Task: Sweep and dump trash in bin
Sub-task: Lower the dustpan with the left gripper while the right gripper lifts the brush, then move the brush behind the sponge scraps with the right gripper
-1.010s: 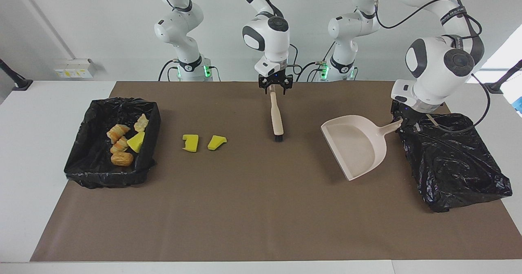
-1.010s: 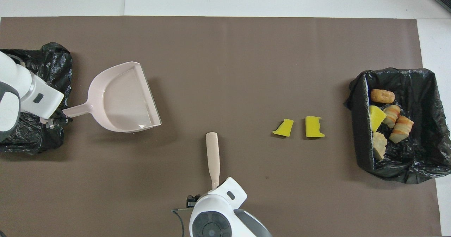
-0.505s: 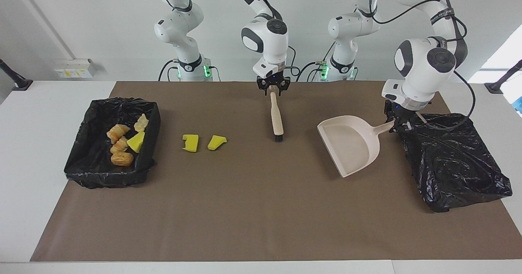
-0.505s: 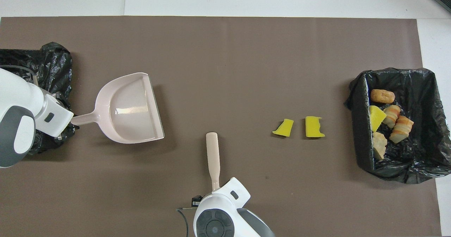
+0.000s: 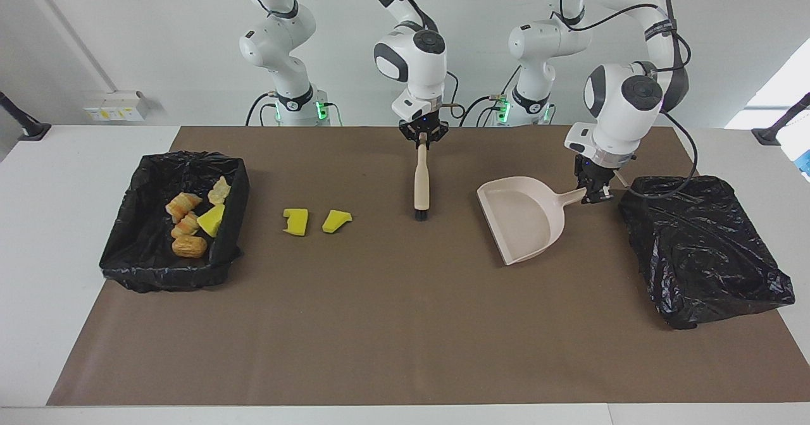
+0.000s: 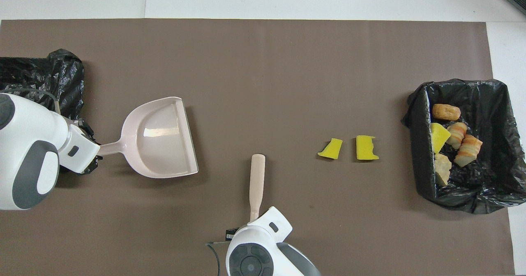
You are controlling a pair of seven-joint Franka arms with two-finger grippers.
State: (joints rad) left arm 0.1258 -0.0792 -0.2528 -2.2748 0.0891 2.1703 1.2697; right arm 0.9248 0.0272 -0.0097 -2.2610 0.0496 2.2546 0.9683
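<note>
The left hand (image 5: pixel 593 192) is clamped on the end of the beige dustpan's (image 5: pixel 520 218) handle, carrying the pan with its open mouth turned toward the right arm's end of the table, which suits a pan meant to receive what is pushed into it. It hangs over the brown mat (image 5: pixel 392 324), at about nine o'clock from the crumpled black bag (image 5: pixel 702 248) in the facing view.

The right hand (image 5: pixel 423 139) grips the thin end of the beige brush (image 5: pixel 421 181), fingers closed on it, so the brush sticks out roughly level, its dark bristles (image 5: pixel 420 213) at or just above the mat; whether they touch I cannot tell. Held by the tip, the brush gets its full reach for sweeping.

The loose trash is two yellow sponge chunks (image 5: pixel 295 221) (image 5: pixel 335 220) lying side by side on the mat, at roughly nine o'clock from the bristles in the facing view, between the brush and the black-lined bin (image 5: pixel 158 273). The bin already holds bread-like rolls (image 5: pixel 188 224), another yellow chunk (image 5: pixel 212 220) and a pale lump (image 5: pixel 219 191).

With both tools gripped and the chunks untouched, the sweep itself looks not yet begun; pan and brush probably need to come either side of the chunks.
</note>
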